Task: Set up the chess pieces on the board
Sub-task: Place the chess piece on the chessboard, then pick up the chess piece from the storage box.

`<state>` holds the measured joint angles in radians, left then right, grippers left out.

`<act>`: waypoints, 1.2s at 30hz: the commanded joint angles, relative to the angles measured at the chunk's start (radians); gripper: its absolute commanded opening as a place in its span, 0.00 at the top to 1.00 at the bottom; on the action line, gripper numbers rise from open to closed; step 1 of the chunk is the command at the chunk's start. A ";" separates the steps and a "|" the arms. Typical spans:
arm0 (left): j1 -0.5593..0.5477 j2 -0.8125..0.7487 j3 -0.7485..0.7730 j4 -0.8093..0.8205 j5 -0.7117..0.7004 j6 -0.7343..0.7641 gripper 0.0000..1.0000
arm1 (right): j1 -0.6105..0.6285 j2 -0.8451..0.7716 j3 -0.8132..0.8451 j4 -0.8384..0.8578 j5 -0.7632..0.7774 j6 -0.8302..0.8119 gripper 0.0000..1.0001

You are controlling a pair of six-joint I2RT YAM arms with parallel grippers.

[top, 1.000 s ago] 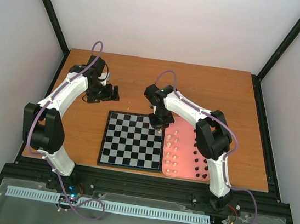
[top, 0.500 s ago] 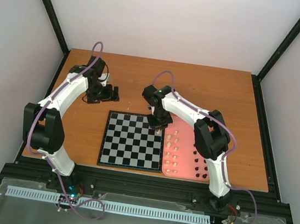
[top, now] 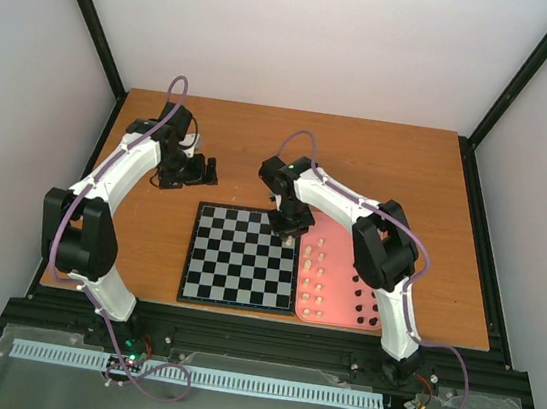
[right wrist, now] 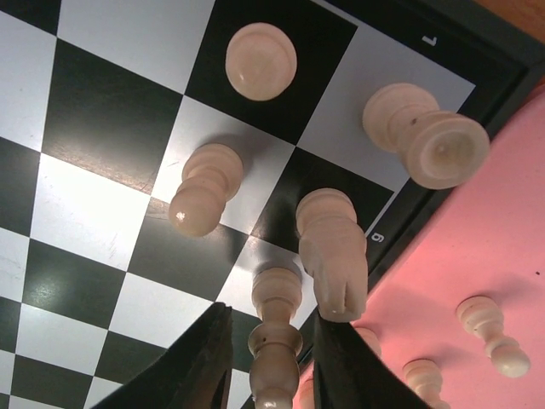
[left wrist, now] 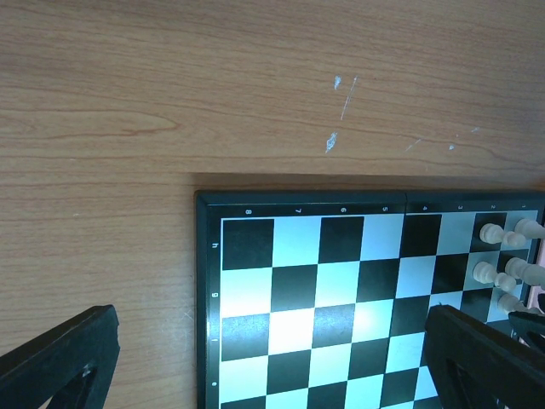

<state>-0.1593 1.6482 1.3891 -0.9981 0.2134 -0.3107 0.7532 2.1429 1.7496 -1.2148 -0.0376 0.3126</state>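
The board (top: 236, 260) lies in the middle of the table, with a pink tray (top: 345, 236) against its right edge. Cream chess pieces (top: 314, 280) and black ones (top: 366, 303) stand on the tray. My right gripper (top: 290, 235) is low over the board's far right corner. In the right wrist view its fingers (right wrist: 204, 358) flank an upright cream bishop (right wrist: 277, 336) on a white square, with small gaps on both sides. A cream knight (right wrist: 334, 247), rook (right wrist: 426, 136) and two pawns (right wrist: 261, 60) stand nearby. My left gripper (top: 213, 169) is open and empty over bare table.
In the left wrist view the board's corner (left wrist: 298, 290) shows, with the cream pieces (left wrist: 490, 234) at its far side. The tray's pink floor (right wrist: 477, 247) holds more cream pieces (right wrist: 490, 328) right beside the board's edge. Black frame posts stand at the table's corners.
My right gripper has barely moved and is still over the board's far right corner. The left arm has not moved.
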 commanded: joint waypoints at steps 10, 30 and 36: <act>-0.004 -0.021 0.009 0.008 0.006 -0.010 0.00 | 0.008 -0.085 0.069 -0.066 0.046 0.005 0.52; -0.003 -0.023 0.005 0.001 -0.010 -0.007 0.00 | -0.087 -0.262 -0.187 -0.015 -0.041 0.000 0.53; -0.004 -0.028 0.009 -0.005 -0.020 -0.005 0.00 | -0.089 -0.300 -0.250 0.012 -0.089 -0.004 0.55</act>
<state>-0.1593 1.6482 1.3891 -0.9981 0.2054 -0.3107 0.6678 1.8999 1.5211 -1.2251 -0.0849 0.3145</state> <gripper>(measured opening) 0.999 0.443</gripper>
